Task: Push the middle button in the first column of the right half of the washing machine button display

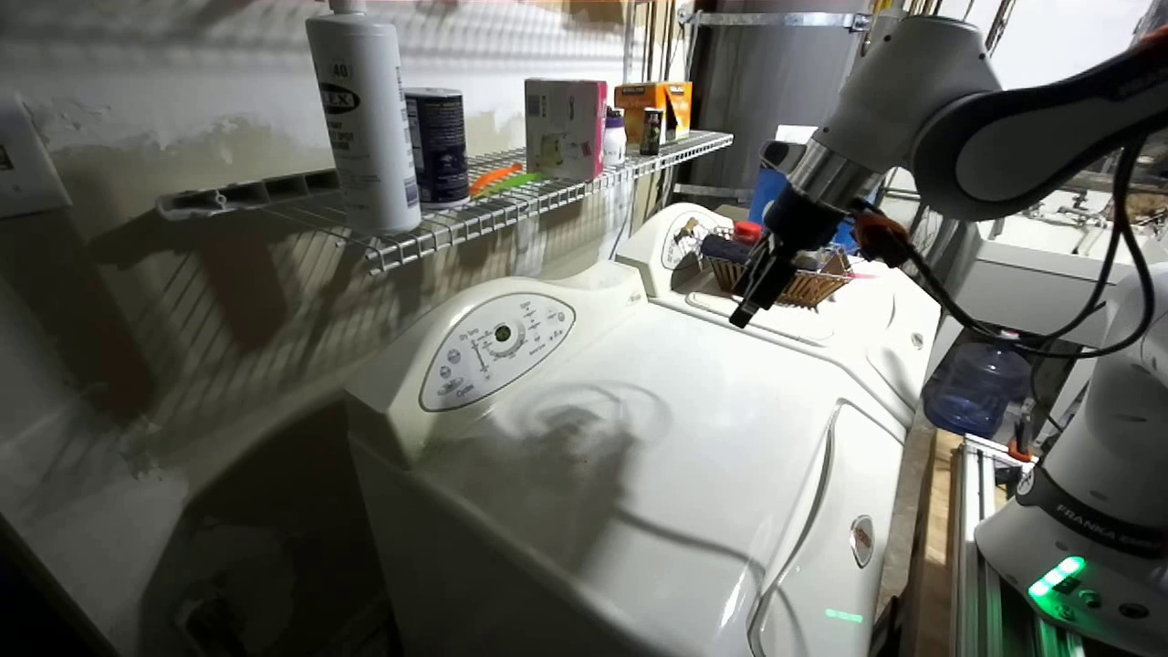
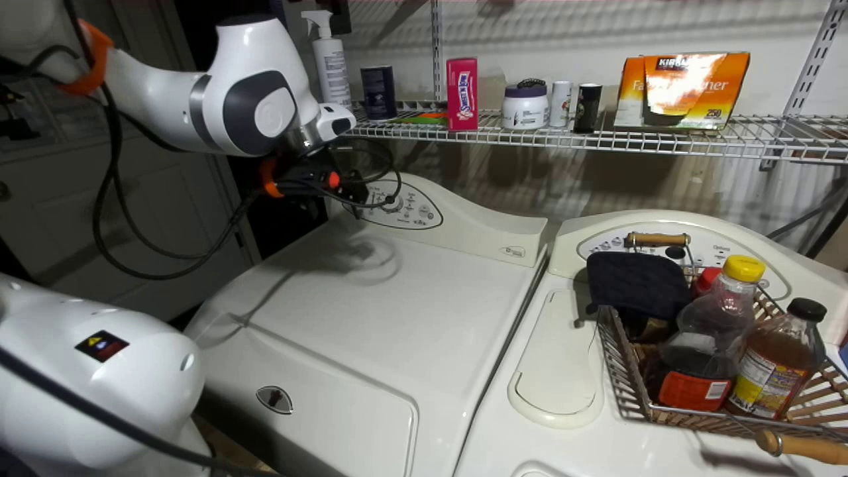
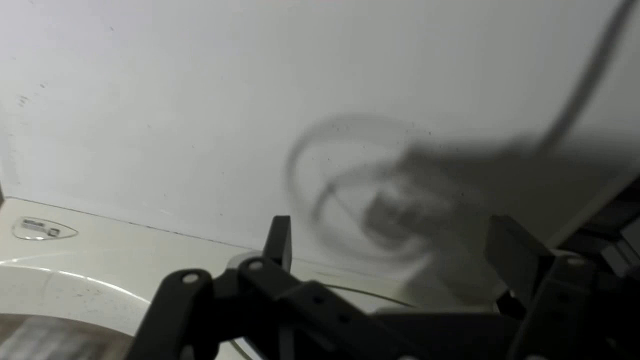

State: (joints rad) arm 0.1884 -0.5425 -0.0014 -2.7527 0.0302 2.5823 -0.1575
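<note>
The fingers (image 3: 280, 242) stand wide apart with nothing in their hold, up in the air over the glossy white top of the washing machine (image 1: 721, 411). A blurred, looping shadow (image 1: 584, 433) lies across that top. The button display (image 1: 493, 367) is an oval panel with a dark outline on the machine's raised back, toward the wall, with a round dial (image 1: 502, 333) near its middle; its grey marks are too small for me to tell apart. In an exterior view the fingers show well apart from it; in the wrist view they hide much of it.

Just beside the machine I see a second white appliance (image 2: 576, 444). On it a slatted basket (image 2: 623, 368) holds a yellow-capped bottle (image 2: 702, 351) and a black-capped bottle (image 2: 775, 364), and a dark quilted pad (image 2: 636, 285) lies over part of it.

Above, along the wall, a wire shelf (image 2: 490, 137) bears a spray bottle (image 2: 331, 69), a dark canister (image 2: 377, 93), a pink box (image 2: 462, 93), a purple-lidded jar (image 2: 525, 109) and an orange box (image 2: 735, 86). The white arm (image 1: 922, 82) arches over from the machine's front side, and a green light (image 1: 1058, 577) glows on its base (image 1: 1086, 529).
</note>
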